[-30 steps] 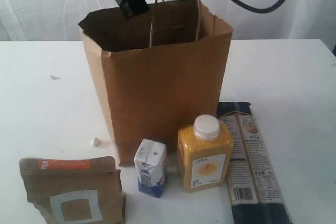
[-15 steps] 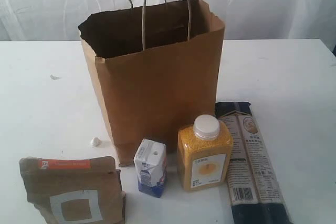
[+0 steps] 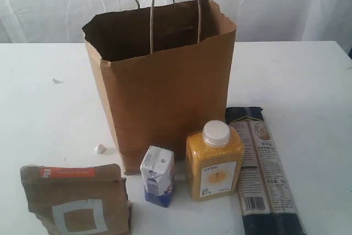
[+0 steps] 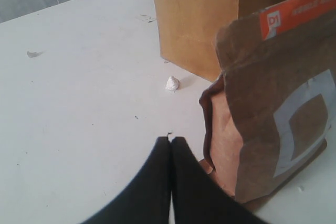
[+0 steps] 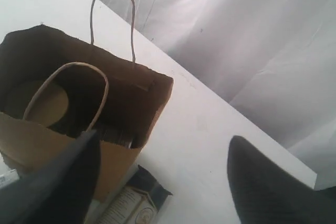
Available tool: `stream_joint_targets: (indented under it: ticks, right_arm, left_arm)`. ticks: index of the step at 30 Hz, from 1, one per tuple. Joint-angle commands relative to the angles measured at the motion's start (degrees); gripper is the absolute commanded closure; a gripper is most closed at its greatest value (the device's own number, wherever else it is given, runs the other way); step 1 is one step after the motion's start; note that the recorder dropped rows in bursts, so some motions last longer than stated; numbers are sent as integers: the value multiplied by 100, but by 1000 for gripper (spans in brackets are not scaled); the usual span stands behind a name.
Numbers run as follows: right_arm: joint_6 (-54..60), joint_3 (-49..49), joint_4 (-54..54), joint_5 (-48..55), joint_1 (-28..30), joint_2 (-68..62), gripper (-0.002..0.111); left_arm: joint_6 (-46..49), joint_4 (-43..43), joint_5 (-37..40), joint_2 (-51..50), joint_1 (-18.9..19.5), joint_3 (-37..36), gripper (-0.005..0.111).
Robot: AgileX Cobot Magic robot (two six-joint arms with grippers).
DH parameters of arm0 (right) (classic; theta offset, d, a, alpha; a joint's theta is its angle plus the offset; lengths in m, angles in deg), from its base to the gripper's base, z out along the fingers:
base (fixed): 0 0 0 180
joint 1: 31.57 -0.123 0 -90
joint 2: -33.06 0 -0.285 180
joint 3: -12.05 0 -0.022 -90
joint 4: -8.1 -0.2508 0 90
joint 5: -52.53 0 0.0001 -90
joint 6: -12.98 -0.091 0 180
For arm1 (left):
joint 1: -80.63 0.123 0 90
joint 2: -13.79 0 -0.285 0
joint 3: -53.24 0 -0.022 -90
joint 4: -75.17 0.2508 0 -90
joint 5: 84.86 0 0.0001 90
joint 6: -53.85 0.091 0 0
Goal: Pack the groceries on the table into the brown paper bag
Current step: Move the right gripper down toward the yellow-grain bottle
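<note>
The brown paper bag (image 3: 165,97) stands upright and open-topped in the middle of the table (image 3: 44,114). In front of it stand a brown kraft pouch (image 3: 77,205), a small white-blue carton (image 3: 158,175) and a yellow white-capped bottle (image 3: 214,160). A long dark pasta pack (image 3: 264,171) lies flat at the right. Seen from above, a round tan lid (image 5: 44,103) rests inside the bag (image 5: 126,85). My right gripper (image 5: 165,137) hangs open and empty high up, on the near side of the bag. My left gripper (image 4: 170,139) is shut on nothing, low over the table beside the pouch (image 4: 273,103). Neither gripper shows in the exterior view.
A small white crumb (image 3: 99,148) lies left of the bag's base, and another scrap (image 3: 57,80) lies farther back left. A white curtain (image 3: 286,4) closes off the back. The bag's two twisted handles (image 3: 175,9) stick up above its mouth.
The right gripper was over the bag's mouth a second ago; it has risen out of the top of the exterior view. The handles have sprung back upright. The groceries on the table have not moved.
</note>
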Motion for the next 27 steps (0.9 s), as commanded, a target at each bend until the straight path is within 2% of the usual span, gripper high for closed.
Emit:
stream_joint_targets:
  ticks: [1, 5, 12, 15, 19, 22, 27]
  right_arm:
    - [64, 655, -27, 53, 19, 722, 45]
    - [326, 1891, -409, 53, 19, 1243, 45]
    - [997, 3854, -986, 53, 19, 1371, 45]
    - [1289, 4549, -1028, -667, 19, 1361, 44]
    - [1379, 4996, -1048, -1618, 19, 1151, 36]
    - [1472, 5070, -1061, -1935, 19, 749, 30]
    - [2039, 5070, -1072, -2132, 19, -45, 29]
  left_arm:
    - [-27, -82, -35, 28, -27, -29, 107]
    - [-27, -82, -35, 28, -27, -29, 107]
    - [-27, -82, -35, 28, -27, -29, 107]
    - [-27, -82, -35, 28, -27, -29, 107]
    - [-27, -82, -35, 28, -27, -29, 107]
    - [-27, -82, -35, 28, -27, -29, 107]
    - [-27, -82, -35, 28, -27, -29, 107]
